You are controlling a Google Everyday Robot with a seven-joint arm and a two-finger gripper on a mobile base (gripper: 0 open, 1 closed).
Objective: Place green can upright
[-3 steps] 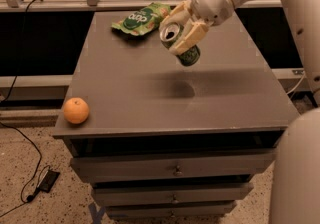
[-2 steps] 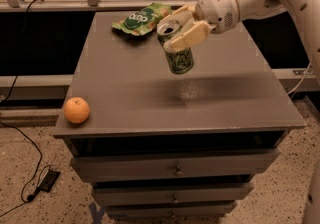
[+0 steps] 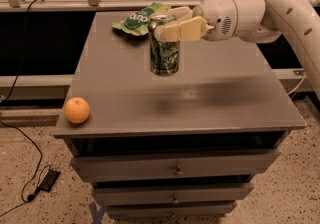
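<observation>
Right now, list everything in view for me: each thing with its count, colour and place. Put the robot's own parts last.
green can: one, green patterned with a silver top, upright over the middle of the tabletop, gripped at its top
snack bag: one, green with a white logo, lying flat at the back of the tabletop
orange: one, orange, front left corner of the tabletop
cabinet: one, grey, centre of view
drawers: three, grey, cabinet front
cable: one, black, on the floor at left
arm: one, white, reaching in from the right
end effector: one, pale, closed on the can's top
</observation>
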